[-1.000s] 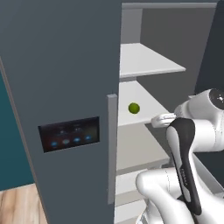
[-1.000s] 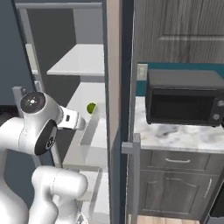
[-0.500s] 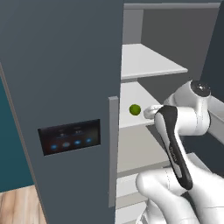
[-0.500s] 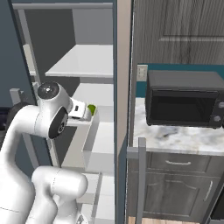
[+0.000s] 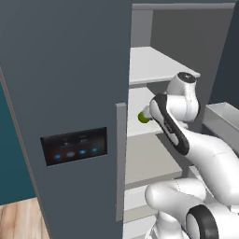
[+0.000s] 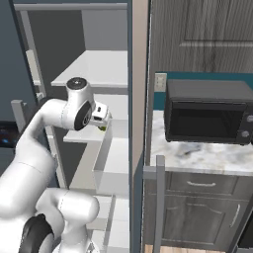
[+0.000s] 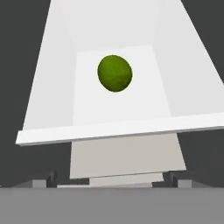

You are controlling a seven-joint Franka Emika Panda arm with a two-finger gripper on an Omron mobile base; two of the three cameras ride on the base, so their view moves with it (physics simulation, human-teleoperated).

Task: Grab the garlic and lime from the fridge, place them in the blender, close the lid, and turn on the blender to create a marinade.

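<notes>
Since the earlier frames the arm has swung in toward the fridge [image 5: 70,70] and the tool [image 6: 102,114] now sits close in front of the lime [image 7: 114,73], which was plainly apart from it before. The lime, a smooth round yellow-green fruit with a faintly dimpled skin, rests on a flat pale shelf [image 7: 118,124] inside the open fridge; in the hand view it lies at about 12 o'clock from the two small dark fingertips [image 7: 49,178], with a gap between it and them. The fingertips stand wide apart, holding nothing. At 3 o'clock in the right base view a boxy black microwave [image 6: 207,111] stands on a marbled surface [image 6: 197,155].
</notes>
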